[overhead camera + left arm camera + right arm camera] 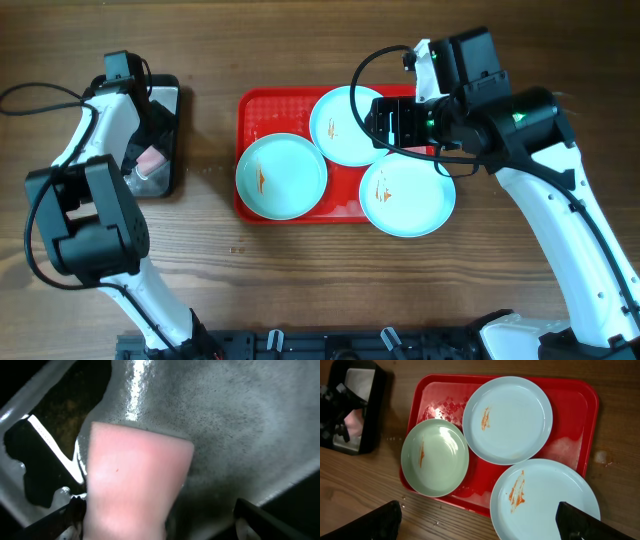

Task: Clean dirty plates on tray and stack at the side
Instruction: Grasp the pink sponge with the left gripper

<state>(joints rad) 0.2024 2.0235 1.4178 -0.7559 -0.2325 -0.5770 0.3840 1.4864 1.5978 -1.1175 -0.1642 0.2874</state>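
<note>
Red tray [250, 108], plates [281, 176] overhanging edges — right claw [480, 525] apart, left claw [160, 515] apart around sponge [135, 475].

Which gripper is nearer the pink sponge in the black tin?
Left. The left gripper hangs directly over the sponge in the tin, fingers either side; the right gripper is over the red tray, well away.

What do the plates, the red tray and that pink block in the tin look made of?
Plates: smooth, semi-gloss pale turquoise, melamine or glazed ceramic; the look leaves it open. Tray: glossy red moulded plastic, rounded corners, bright glare. Pink block: probably foam sponge, matte, soft edges. Tin: black, plastic or metal, with greyish soapy water inside.
</note>
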